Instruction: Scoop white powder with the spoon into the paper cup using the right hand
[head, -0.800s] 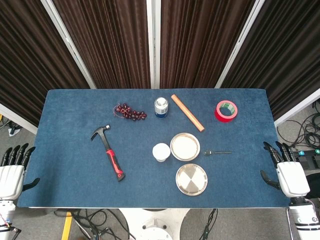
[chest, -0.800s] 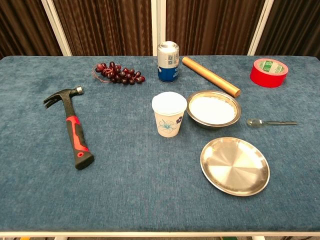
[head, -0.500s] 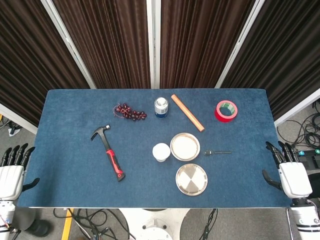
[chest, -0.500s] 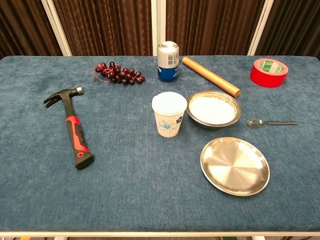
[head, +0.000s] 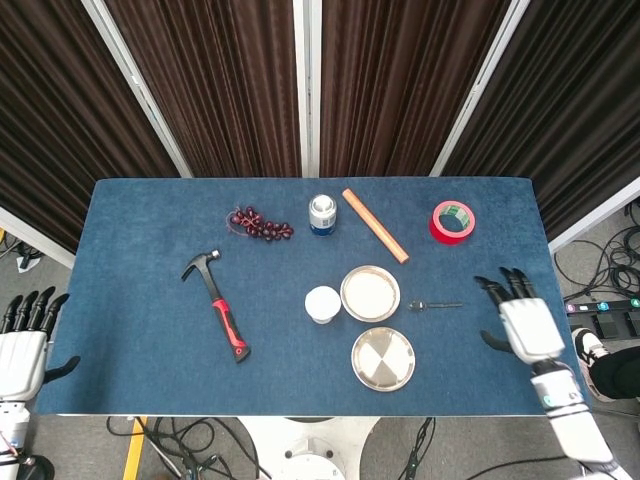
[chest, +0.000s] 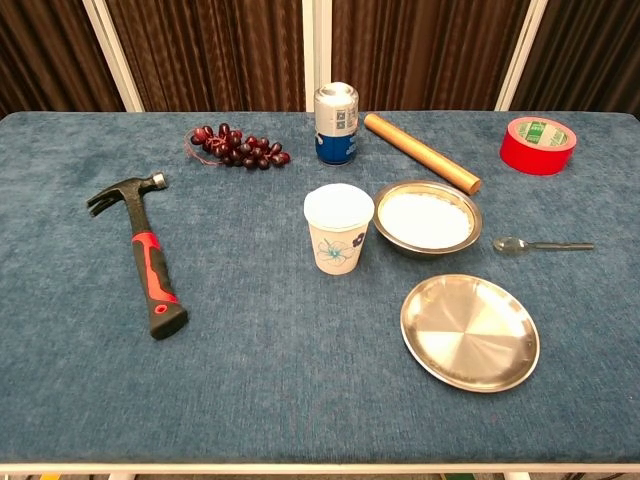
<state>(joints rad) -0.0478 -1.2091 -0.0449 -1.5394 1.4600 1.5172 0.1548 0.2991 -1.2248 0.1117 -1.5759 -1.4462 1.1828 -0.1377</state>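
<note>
**Spoon waits beside the powder bowl**

The spoon (head: 434, 305) lies flat on the desk (head: 150, 230), just right of the powder bowl (head: 370, 292) — right hand (head: 527, 325) hovers near, fingers apart, empty. Pinch the handle's far end, keeping it level.

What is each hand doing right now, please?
Left hand: open, holding nothing, beside the table.
Right hand: open, holding nothing, over the table.
</note>
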